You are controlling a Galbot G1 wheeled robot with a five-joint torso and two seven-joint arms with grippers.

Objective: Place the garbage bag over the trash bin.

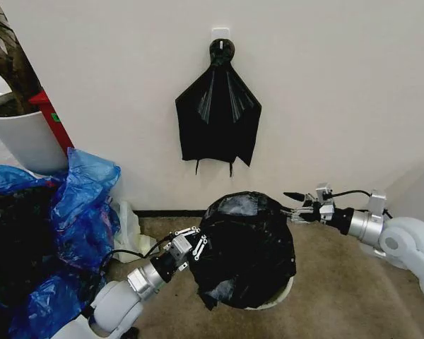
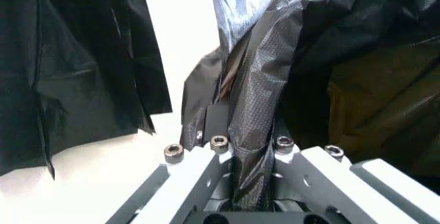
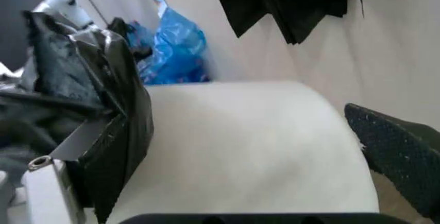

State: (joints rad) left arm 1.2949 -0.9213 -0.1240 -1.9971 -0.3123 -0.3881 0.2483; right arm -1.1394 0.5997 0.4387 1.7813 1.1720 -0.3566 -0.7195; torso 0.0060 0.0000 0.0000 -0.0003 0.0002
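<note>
Head view: no readable writing anywhere. Brown carpet floor [image 1: 339,282] against a plain white wall [image 1: 339,85], with a black plastic bundle [image 1: 218,120] hung on a hook, blue bags [image 1: 78,212] and a white plant pot [image 1: 25,138] off to the left. Garbage bag [image 1: 246,247] draped mouth-down over the upright trash bin [image 1: 279,296], pale rim peeking out below. Left gripper [image 1: 191,244] closed, pinching a fold of the bag between its fingers. Right gripper [image 1: 295,203] at the bag's upper right edge, fingers spread apart, one pad against plastic.
</note>
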